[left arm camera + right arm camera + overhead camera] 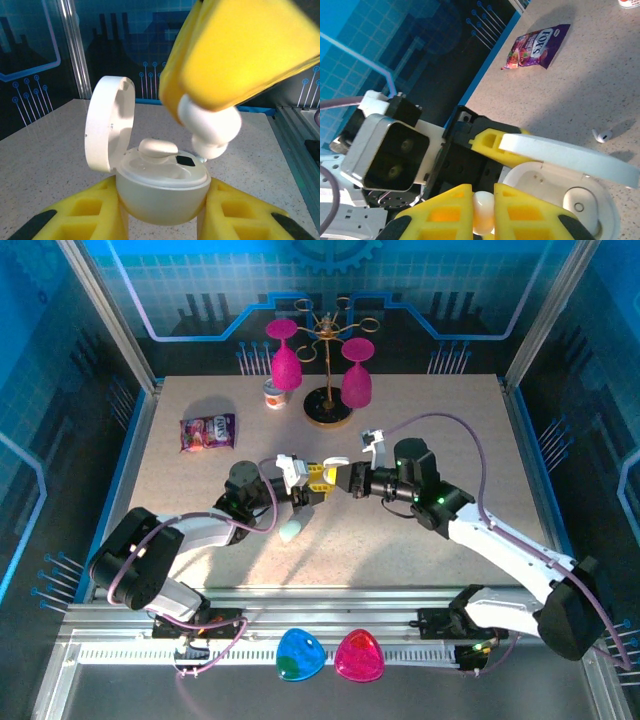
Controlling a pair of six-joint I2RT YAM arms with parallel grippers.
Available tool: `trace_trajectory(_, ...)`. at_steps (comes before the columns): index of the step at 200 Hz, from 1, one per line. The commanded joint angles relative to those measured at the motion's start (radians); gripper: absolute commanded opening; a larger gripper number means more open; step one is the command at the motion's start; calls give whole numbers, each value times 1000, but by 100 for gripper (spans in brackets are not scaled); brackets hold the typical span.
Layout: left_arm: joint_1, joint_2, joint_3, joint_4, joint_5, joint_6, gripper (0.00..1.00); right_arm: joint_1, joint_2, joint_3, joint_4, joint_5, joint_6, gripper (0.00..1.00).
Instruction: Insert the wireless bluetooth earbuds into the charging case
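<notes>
Right wrist shows right gripper (pixel 483 194) pinching a half-hidden earbud (pixel 483 216), left gripper (pixel 162 212) clamping the charging case (pixel 165 182).

Top looks down; wrist views share charging case (pixel 165 195)

Left gripper (pixel 305 483) and right gripper (pixel 347 480) tip to tip mid-table, pale pebble-like case (pixel 293 530) just nearside of the left jaws, candy packet (pixel 207 431) well beyond them

My left gripper (pixel 162 220) holds the white charging case (pixel 162 192) upright, lid open, one glossy earbud (pixel 157 146) seated inside. My right gripper (pixel 483 215) pinches a second earbud (pixel 210 127) just above it. A third earbud (pixel 602 135) lies loose on the table (pixel 580 65).
</notes>
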Motion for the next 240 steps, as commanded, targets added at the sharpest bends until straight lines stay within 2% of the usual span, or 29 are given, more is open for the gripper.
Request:
trace_trajectory(1, -9, -27, 20, 21, -2, 20, 22, 7, 13, 24, 40, 52, -26, 13)
trace_trajectory(114, -9, -8, 19, 100, -27, -47, 22, 33, 79, 10, 93, 58, 8, 15)
trace_trajectory(140, -10, -9, 18, 106, -29, -56, 22, 36, 65, -2, 81, 88, 9, 23)
trace_trajectory(203, -10, -15, 20, 109, -25, -62, 22, 36, 27, 10, 17, 138, -19, 30)
trace_trajectory(240, -10, -12, 23, 106, -26, -59, 22, 36, 0, 22, -17, 157, -42, 39)
